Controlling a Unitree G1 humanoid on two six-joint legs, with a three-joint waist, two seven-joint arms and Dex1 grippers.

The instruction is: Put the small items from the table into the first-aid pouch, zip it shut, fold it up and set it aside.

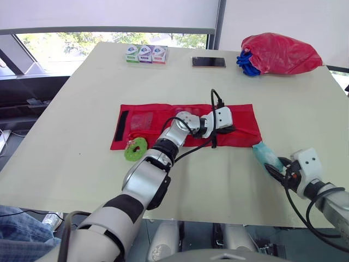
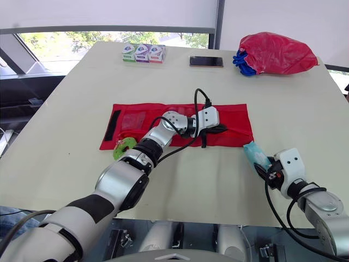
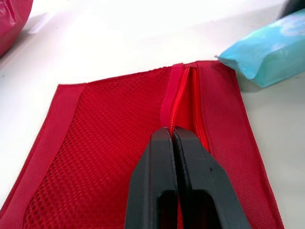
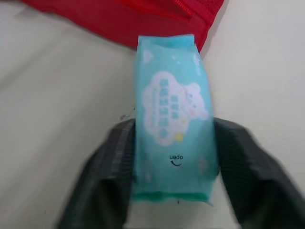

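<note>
The red first-aid pouch point(image 1: 142, 117) lies flat and unfolded in the middle of the table. My left gripper point(image 1: 229, 130) rests on its right half, shut on the zipper point(image 3: 183, 95) of the mesh pocket, whose end near the pouch edge gapes slightly. A pale blue wipes packet point(image 4: 174, 119) sits just off the pouch's right front corner, and my right gripper point(image 1: 276, 167) is closing on it, one finger point(image 4: 112, 171) on each side. A green ring-shaped item point(image 1: 135, 148) lies at the pouch's front left edge.
At the table's far edge stand three small boxes point(image 1: 145, 54) and a phone point(image 1: 208, 62). A red bag point(image 1: 281, 53) with something blue point(image 1: 246, 63) beside it sits at the far right. The table's front edge runs close to my right gripper.
</note>
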